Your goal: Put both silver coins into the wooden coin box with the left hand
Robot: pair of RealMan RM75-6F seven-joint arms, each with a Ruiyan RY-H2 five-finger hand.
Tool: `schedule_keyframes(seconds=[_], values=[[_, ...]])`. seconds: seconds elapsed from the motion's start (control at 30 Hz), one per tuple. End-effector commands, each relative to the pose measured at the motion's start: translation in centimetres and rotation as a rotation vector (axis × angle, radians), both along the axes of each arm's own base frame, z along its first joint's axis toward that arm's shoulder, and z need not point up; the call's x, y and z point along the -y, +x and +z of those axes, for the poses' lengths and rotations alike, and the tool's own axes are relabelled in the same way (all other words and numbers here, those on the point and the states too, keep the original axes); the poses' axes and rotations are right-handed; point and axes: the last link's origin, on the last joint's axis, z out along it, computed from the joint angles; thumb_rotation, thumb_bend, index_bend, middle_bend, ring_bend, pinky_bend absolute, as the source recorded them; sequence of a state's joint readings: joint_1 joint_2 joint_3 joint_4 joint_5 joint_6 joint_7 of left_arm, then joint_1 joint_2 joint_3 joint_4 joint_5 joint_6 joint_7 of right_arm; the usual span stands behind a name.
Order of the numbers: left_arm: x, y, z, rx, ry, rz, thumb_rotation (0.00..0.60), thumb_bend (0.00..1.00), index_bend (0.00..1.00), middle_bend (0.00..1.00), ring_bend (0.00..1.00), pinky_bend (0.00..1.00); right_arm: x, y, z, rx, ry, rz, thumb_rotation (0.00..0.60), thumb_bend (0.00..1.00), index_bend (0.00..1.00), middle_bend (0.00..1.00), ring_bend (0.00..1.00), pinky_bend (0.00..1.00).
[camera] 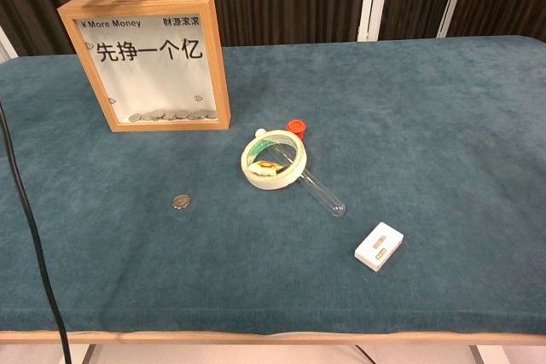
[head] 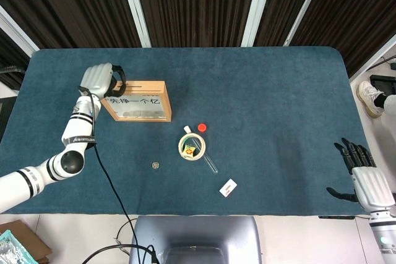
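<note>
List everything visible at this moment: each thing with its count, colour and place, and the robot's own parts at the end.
wooden coin box: 1, light wood frame with a white front bearing dark characters, upright at the table's far left; coins lie at its bottom.
silver coin: 1 on the cloth, silver, in front of the box.
tape roll: 1, cream, mid table, something yellow inside.
red cap: 1, red, just behind the tape roll.
clear tube: 1, transparent, running from the tape roll toward the near right.
white card: 1, white, near right of the tube.
table: 1, teal cloth.
black cable: 1, black, along the left edge.
left hand: over the box's left top end; whether it holds a coin cannot be told.
right hand: fingers spread, over the table's near right corner.
</note>
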State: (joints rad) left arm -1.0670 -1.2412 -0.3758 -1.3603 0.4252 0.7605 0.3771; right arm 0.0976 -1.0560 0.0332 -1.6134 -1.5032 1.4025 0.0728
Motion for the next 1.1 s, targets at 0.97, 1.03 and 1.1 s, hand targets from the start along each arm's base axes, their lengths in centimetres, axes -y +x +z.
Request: schedule_keyframes(seconds=[0.97, 1.03, 1.1], values=[[0.4, 0.1, -0.1, 0.009, 0.009, -0.021, 0.600, 0.42, 0.42, 1.00, 1.00, 1.00, 0.0, 0.0, 0.0, -0.002, 0.000, -0.001, 0.600, 0.10, 0.00, 0.00, 0.00, 0.02], [1.4, 0.6, 0.3, 0.014, 0.028, -0.064, 0.600, 0.42, 0.42, 1.00, 1.00, 1.00, 0.0, -0.1, -0.1, -0.004, 0.002, -0.002, 0.600, 0.10, 0.00, 0.00, 0.00, 0.02], [3.0, 1.0, 0.7, 0.032, 0.049, -0.123, 0.600, 0.42, 0.42, 1.00, 1.00, 1.00, 0.0, 0.0, -0.2, -0.006, 0.008, -0.001, 0.600, 0.10, 0.00, 0.00, 0.00, 0.02]])
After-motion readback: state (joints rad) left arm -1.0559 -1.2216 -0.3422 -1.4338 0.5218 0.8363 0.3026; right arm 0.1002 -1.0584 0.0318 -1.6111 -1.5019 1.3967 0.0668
